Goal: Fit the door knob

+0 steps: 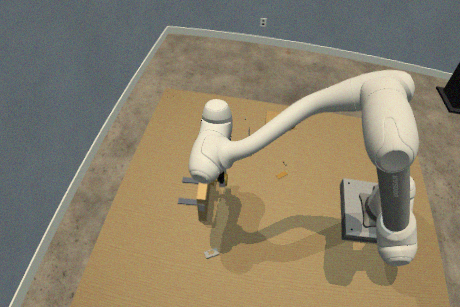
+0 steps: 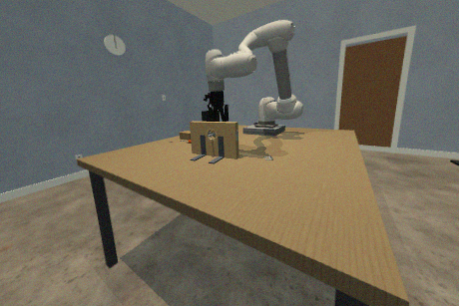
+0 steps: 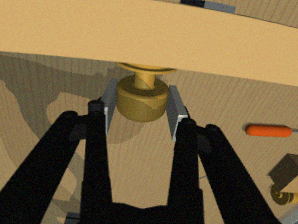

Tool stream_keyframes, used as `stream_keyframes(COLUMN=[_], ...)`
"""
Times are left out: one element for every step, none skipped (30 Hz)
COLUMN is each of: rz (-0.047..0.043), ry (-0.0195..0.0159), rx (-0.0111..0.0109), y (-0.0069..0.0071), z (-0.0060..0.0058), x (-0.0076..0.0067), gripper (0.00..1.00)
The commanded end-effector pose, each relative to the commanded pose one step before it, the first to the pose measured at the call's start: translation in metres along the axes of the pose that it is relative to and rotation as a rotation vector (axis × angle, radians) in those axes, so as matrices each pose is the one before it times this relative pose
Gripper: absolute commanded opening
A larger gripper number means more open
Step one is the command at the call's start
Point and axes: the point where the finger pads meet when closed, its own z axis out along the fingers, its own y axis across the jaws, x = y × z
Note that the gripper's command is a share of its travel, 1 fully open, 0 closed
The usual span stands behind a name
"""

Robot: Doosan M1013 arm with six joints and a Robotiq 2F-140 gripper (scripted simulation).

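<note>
In the wrist view my gripper (image 3: 142, 92) is shut on the brass door knob (image 3: 141, 99), its pads on both sides of the knob's round head. The knob's round plate (image 3: 146, 67) lies right at the edge of the upright wood block (image 3: 150, 35); the spindle is in sight and the socket is hidden. In the top view the wood block (image 1: 205, 200) stands on the table with the arm's wrist (image 1: 210, 158) above it. In the exterior view the block (image 2: 214, 139) shows its far face with the latch (image 2: 212, 136), and the gripper (image 2: 216, 110) is behind its top edge.
An orange-handled tool (image 3: 268, 131) lies on the table to the right in the wrist view. A small block with a brass part (image 3: 285, 181) sits at the lower right. Two grey feet (image 1: 188, 191) stick out from the wood block. A small plate (image 1: 212, 255) lies nearer the front.
</note>
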Motion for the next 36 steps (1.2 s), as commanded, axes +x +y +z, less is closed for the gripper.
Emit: stream_keyframes(rz=[-0.00003, 0.00000, 0.00000, 0.00000, 0.00000, 0.00000, 0.00000, 0.00000, 0.00000, 0.00000, 0.00000, 0.00000, 0.00000, 0.00000, 0.00000, 0.00000, 0.00000, 0.00000, 0.00000, 0.00000, 0.00000, 0.00000, 0.00000, 0.00000, 0.00000, 0.00000, 0.00000, 0.00000, 0.00000, 0.00000, 0.00000, 0.00000, 0.00000, 0.00000, 0.00000, 0.00000], ry=[0.00017, 0.00000, 0.00000, 0.00000, 0.00000, 0.00000, 0.00000, 0.00000, 0.00000, 0.00000, 0.00000, 0.00000, 0.00000, 0.00000, 0.00000, 0.00000, 0.00000, 0.00000, 0.00000, 0.00000, 0.00000, 0.00000, 0.00000, 0.00000, 0.00000, 0.00000, 0.00000, 0.00000, 0.00000, 0.00000, 0.00000, 0.00000, 0.00000, 0.00000, 0.00000, 0.00000], rx=[0.00016, 0.00000, 0.00000, 0.00000, 0.00000, 0.00000, 0.00000, 0.00000, 0.00000, 0.00000, 0.00000, 0.00000, 0.00000, 0.00000, 0.00000, 0.00000, 0.00000, 0.00000, 0.00000, 0.00000, 0.00000, 0.00000, 0.00000, 0.00000, 0.00000, 0.00000, 0.00000, 0.00000, 0.00000, 0.00000, 0.00000, 0.00000, 0.00000, 0.00000, 0.00000, 0.00000], y=[-0.00002, 0.00000, 0.00000, 0.00000, 0.00000, 0.00000, 0.00000, 0.00000, 0.00000, 0.00000, 0.00000, 0.00000, 0.00000, 0.00000, 0.00000, 0.00000, 0.00000, 0.00000, 0.00000, 0.00000, 0.00000, 0.00000, 0.00000, 0.00000, 0.00000, 0.00000, 0.00000, 0.00000, 0.00000, 0.00000, 0.00000, 0.00000, 0.00000, 0.00000, 0.00000, 0.00000], z=[-0.00017, 0.00000, 0.00000, 0.00000, 0.00000, 0.00000, -0.00001, -0.00001, -0.00002, -0.00003, -0.00004, -0.00005, 0.00000, 0.00000, -0.00005, -0.00005, -0.00004, -0.00003, -0.00002, -0.00001, -0.00001, 0.00000, 0.00000, 0.00000, 0.00000, 0.00000, 0.00000, 0.00000, 0.00000, 0.00000, 0.00000, 0.00000, 0.00000, -0.00001, -0.00002, -0.00002], x=[-0.00002, 0.00000, 0.00000, 0.00000, 0.00000, 0.00001, 0.00008, 0.00019, 0.00032, 0.00044, 0.00054, 0.00060, 0.00000, 0.00000, 0.00062, 0.00060, 0.00053, 0.00044, 0.00032, 0.00019, 0.00008, 0.00001, 0.00000, 0.00000, 0.00000, 0.00000, 0.00000, 0.00000, 0.00000, 0.00000, 0.00000, 0.00000, 0.00001, 0.00008, 0.00019, 0.00032], gripper=[0.42, 0.42, 0.42, 0.42, 0.42, 0.42, 0.42, 0.42, 0.42, 0.42, 0.42, 0.42, 0.42, 0.42, 0.42, 0.42, 0.42, 0.42, 0.42, 0.42, 0.42, 0.42, 0.42, 0.42, 0.42, 0.42, 0.42, 0.42, 0.42, 0.42, 0.42, 0.42, 0.42, 0.42, 0.42, 0.42])
